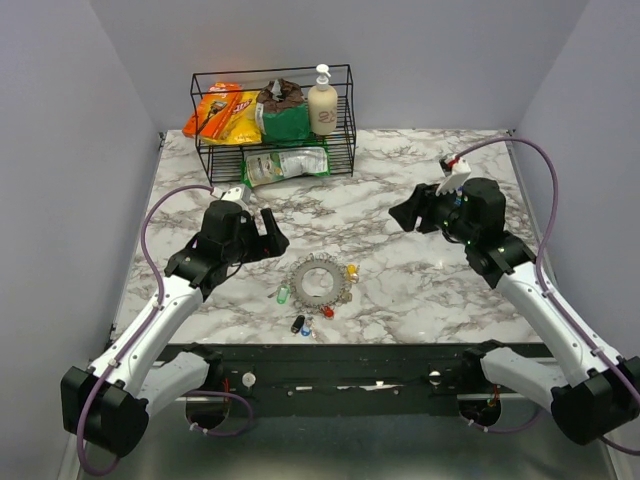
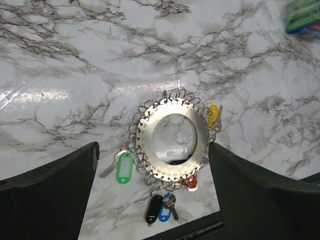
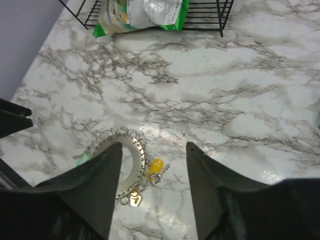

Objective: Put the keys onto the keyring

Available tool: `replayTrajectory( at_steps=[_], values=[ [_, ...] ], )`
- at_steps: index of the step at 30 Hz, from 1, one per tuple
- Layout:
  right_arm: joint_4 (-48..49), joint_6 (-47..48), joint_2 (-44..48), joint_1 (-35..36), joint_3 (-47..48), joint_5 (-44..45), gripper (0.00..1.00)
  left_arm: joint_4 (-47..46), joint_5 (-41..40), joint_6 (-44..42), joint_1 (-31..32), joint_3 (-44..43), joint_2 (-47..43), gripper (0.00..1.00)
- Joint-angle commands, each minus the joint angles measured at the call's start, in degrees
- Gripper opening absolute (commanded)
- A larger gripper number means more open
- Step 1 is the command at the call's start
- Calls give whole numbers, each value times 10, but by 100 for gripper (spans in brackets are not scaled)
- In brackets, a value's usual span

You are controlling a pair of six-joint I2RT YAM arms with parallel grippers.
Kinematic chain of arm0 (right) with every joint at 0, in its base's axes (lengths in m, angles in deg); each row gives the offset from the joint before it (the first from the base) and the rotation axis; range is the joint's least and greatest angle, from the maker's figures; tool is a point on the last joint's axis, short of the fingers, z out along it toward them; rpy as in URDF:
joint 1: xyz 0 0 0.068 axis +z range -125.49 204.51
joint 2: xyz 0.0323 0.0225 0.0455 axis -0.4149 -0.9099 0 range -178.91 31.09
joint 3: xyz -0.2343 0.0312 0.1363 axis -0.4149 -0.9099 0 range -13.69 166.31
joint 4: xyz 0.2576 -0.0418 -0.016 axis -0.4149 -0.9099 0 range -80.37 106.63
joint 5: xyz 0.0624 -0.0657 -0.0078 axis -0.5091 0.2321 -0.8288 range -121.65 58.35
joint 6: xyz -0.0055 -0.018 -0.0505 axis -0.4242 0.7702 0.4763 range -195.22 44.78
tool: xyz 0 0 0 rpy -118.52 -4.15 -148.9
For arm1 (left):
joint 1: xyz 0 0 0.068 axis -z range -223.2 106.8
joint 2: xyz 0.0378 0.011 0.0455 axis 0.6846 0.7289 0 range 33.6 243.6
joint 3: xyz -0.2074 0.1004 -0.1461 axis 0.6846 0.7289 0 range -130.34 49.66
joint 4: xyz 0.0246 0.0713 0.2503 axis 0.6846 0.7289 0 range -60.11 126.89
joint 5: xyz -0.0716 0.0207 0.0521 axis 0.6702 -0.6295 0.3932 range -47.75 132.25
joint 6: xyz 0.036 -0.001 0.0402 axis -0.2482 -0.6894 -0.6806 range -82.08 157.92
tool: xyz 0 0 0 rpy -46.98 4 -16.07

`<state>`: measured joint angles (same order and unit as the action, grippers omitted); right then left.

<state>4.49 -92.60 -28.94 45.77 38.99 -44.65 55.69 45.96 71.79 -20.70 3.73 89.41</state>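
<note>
1. A robot test booth: plain pale grey walls [image 1: 60,150] enclose a white marble-patterned tabletop [image 1: 400,290].
2. A white-and-black left arm [image 1: 160,320] and right arm [image 1: 540,300] are bolted at 7 and 5 o'clock.
3. A black wire basket [image 1: 222,160] holding orange and yellow snack bags [image 1: 225,115] stands at 12 o'clock.

You have: left arm [image 1: 165,315], right arm [image 1: 545,305] white links | black joint housings | mauve cables [image 1: 147,250] | matte black fingers [image 2: 45,200]
</note>
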Motion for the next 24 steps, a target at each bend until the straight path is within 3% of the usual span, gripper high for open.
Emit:
replayTrajectory(
  at_steps=[1, 5, 7, 11, 19, 24],
  values=[
    [28, 0, 36, -3, -25, -6, 71, -15, -2, -3, -3, -1, -16, 99],
    [33, 12, 72, -3, -29, -5, 96, -22, -16, -3, -4, 1, -30, 99],
    [33, 14, 93, -3, -28, -1, 100, -26, -22, 2, -4, 2, -35, 99],
    [32, 20, 127, -4, -27, 5, 100, -44, -40, 15, -3, 7, -56, 99],
    [27, 46, 178, -3, -21, 10, 100, -77, -159, 59, -3, 39, -107, 99],
    [26, 56, 191, -3, -21, 19, 100, -95, -166, 59, -3, 55, -131, 99]
  ],
)
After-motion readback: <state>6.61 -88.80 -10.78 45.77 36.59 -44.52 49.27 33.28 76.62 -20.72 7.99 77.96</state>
